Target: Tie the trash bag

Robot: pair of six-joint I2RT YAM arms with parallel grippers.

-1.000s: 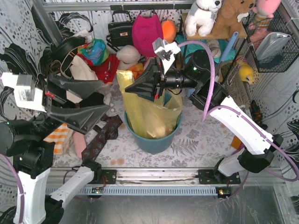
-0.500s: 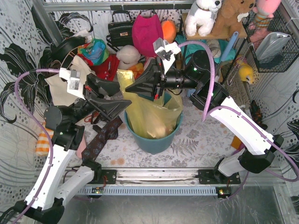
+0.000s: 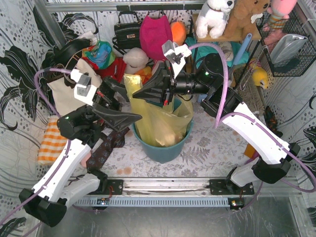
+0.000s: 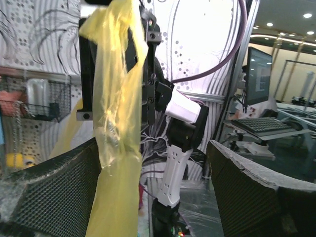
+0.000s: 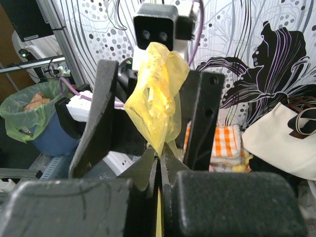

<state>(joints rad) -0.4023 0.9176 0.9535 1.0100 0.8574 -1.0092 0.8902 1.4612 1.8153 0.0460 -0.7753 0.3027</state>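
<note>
The trash bag, thin yellow-green plastic, sits in a round teal bin at the table's middle. One corner of its rim is pulled up into a strip. My right gripper is shut on that strip; in the right wrist view the plastic bunches just beyond the closed fingertips. My left gripper is open, with its fingers on either side of the raised strip. In the left wrist view the strip hangs close to the left finger, not pinched.
Behind the bin lie a black handbag, a pink bag, soft toys and clothes. An orange checked cloth and a dark patterned cloth lie to the left. A wire basket hangs at the right.
My left arm has swung in from the far left towards the bin; its open fingers now straddle the raised bag strip. The right arm and bag have stayed still.
</note>
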